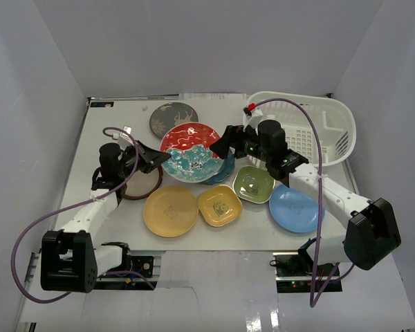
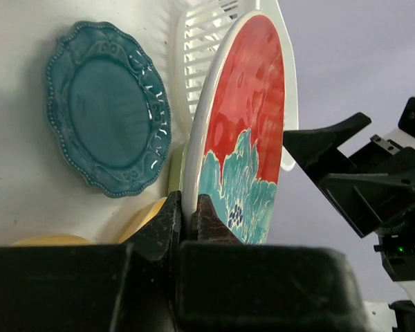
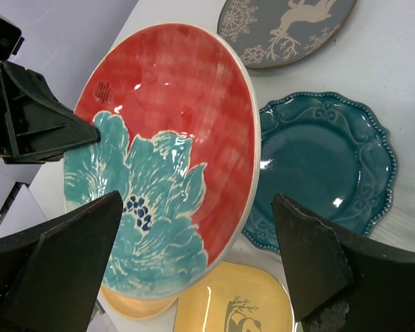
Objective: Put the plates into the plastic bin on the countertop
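The red-patterned plate (image 1: 190, 147) with a teal flower hangs tilted above the countertop (image 1: 117, 131). My left gripper (image 1: 160, 159) is shut on its left rim, and the left wrist view shows the jaws (image 2: 190, 220) pinching the white edge of that plate (image 2: 245, 124). My right gripper (image 1: 220, 142) stands open at the plate's right side. Its fingers (image 3: 62, 266) flank the plate (image 3: 166, 131) without touching it. The plastic bin (image 1: 335, 128) stands at the back right behind the right arm. The other plates lie flat on the countertop.
A dark grey plate (image 1: 173, 117) lies at the back. The scalloped teal plate (image 1: 223, 171) sits under the lifted one. Across the front lie round yellow (image 1: 170, 211), square yellow (image 1: 219, 205), green (image 1: 254, 185) and light blue (image 1: 294, 209) plates. A brown-rimmed plate (image 1: 144, 187) lies beside the left arm.
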